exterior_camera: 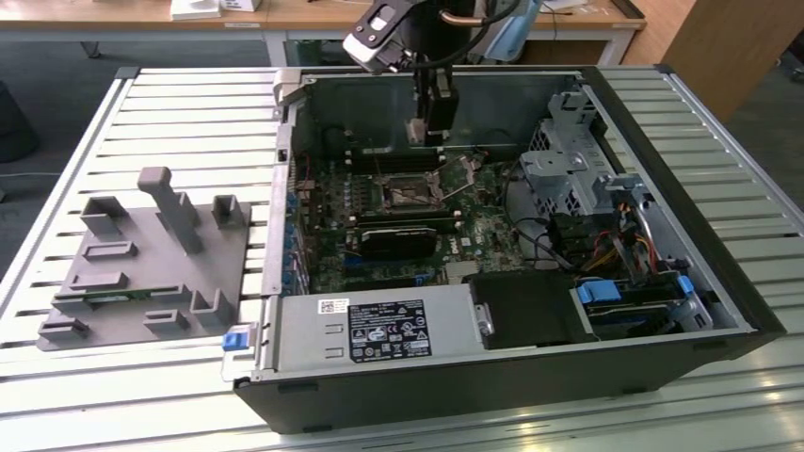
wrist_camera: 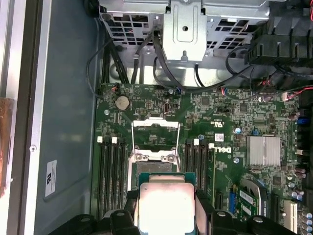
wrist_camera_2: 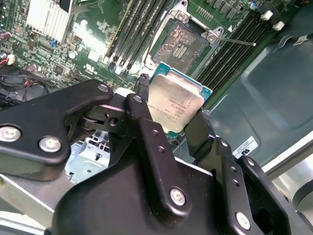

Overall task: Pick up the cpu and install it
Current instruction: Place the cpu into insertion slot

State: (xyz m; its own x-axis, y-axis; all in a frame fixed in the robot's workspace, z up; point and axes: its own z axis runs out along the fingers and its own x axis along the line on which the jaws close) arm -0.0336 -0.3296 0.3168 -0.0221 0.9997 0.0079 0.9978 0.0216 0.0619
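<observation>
Clamping the cpu (wrist_camera_2: 176,100) between the fingers of the gripper (wrist_camera_2: 171,117) (pickup done). Hovering near the open socket (wrist_camera_2: 180,45), not yet seating it.

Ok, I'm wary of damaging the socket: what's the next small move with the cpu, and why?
Probably ease the cpu across until it sits squarely over the socket, before any descent. The fingers clamp it by two edges, clear above the board. In the second wrist view the open, empty socket lies beyond its edge, not under it.
</observation>
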